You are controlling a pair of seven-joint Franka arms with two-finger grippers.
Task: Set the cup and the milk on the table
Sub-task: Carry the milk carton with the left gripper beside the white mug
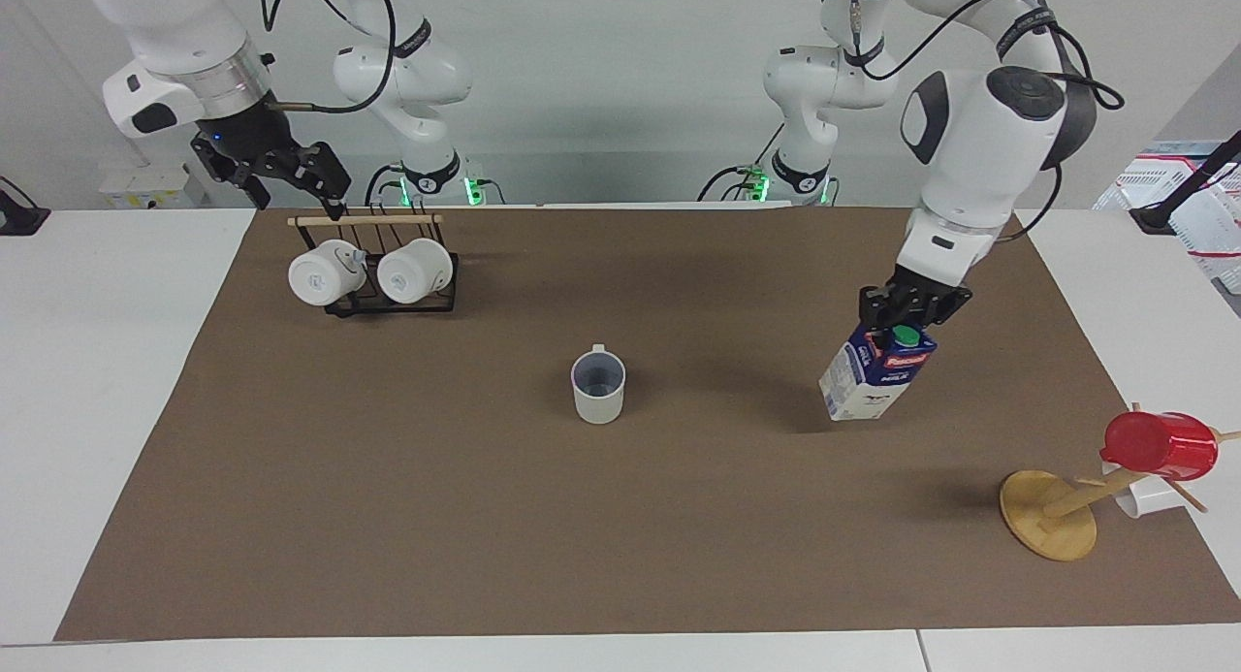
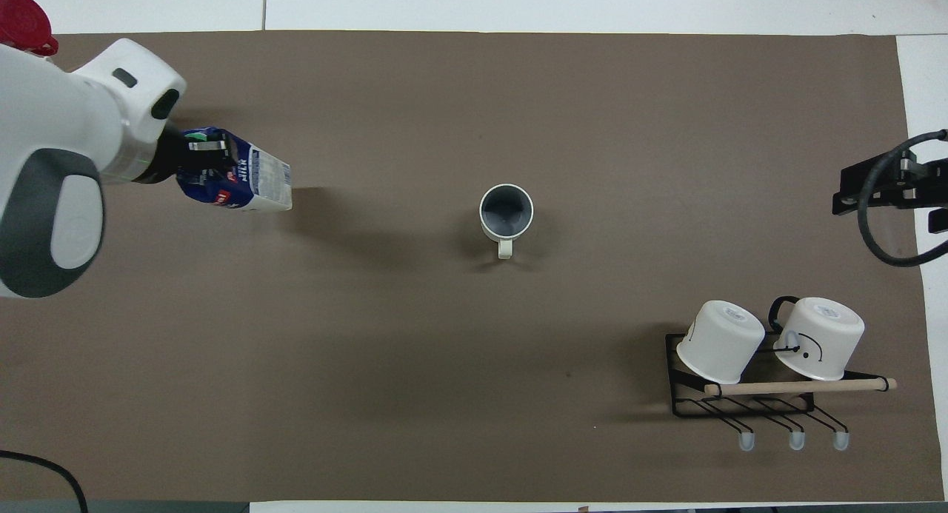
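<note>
The milk carton hangs tilted from the left hand, which is clamped on its top ridge by the green cap; a grip that high could let the carton swing or slip, and set down at this slant it might tip over onto the brown mat. It is in the air over the mat, toward the left arm's end of the counter. The cup stands upright mid-mat, well apart. The right hand waits wide open well off to the side of the mug rack.
</note>
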